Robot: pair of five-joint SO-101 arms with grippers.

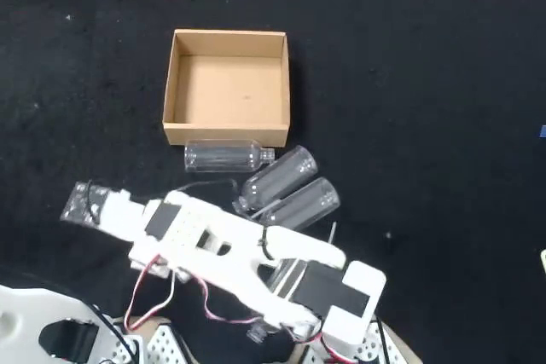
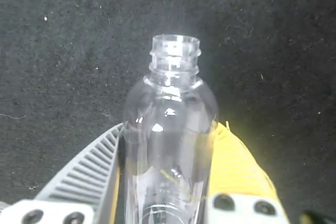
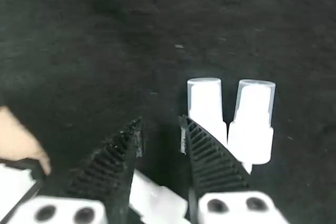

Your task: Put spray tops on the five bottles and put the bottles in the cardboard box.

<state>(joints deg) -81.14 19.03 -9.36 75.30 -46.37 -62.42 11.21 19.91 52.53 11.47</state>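
In the left wrist view, my left fingers (image 2: 86, 179) clamp a bottle (image 1: 81, 204); open right fingers (image 3: 210, 156) must next fetch 1 spray top (image 3: 206, 106).

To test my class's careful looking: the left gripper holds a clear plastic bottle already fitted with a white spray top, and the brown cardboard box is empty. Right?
No. The clear plastic bottle in the left gripper has no spray top; the left wrist view shows its threaded neck bare. The brown cardboard box is indeed empty.
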